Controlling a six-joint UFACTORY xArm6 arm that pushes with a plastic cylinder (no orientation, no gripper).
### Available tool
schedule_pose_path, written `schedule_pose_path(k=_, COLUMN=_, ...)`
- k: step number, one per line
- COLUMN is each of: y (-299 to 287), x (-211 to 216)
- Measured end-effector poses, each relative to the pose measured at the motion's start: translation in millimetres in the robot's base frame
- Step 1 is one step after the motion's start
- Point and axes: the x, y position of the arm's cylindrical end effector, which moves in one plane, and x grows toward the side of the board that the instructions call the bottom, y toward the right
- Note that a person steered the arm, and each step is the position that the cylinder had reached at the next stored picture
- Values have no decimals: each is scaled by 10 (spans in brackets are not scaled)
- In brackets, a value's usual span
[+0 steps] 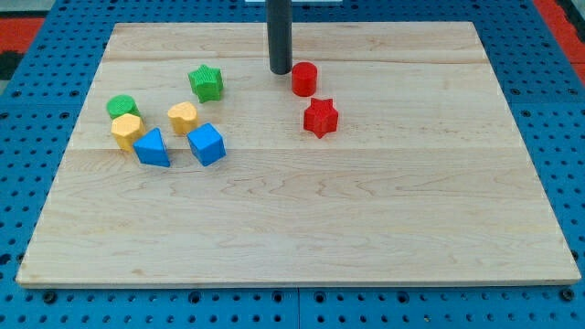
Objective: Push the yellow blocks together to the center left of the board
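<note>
The bench (302,228) is a wooden board. There is no claw on this arm, only a rod, so nothing is held. My tip (280,71) rests near the view's top, just beside the red cylinder (304,79) and well apart from the yellow blocks. Yellow block one (127,131) and yellow block two (183,117) already lie at the center left, near each other but not touching. I judge that only closing this gap is left.
</note>
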Motion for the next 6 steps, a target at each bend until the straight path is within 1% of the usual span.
schedule_pose_path(k=1, y=292, x=210)
schedule_pose_path(k=2, y=504, x=737)
schedule_pose_path(k=3, y=345, x=609)
schedule_pose_path(k=4, y=-321, x=708)
schedule_pose_path(k=5, y=-826, x=1068)
schedule_pose_path(k=6, y=-1420, x=1079)
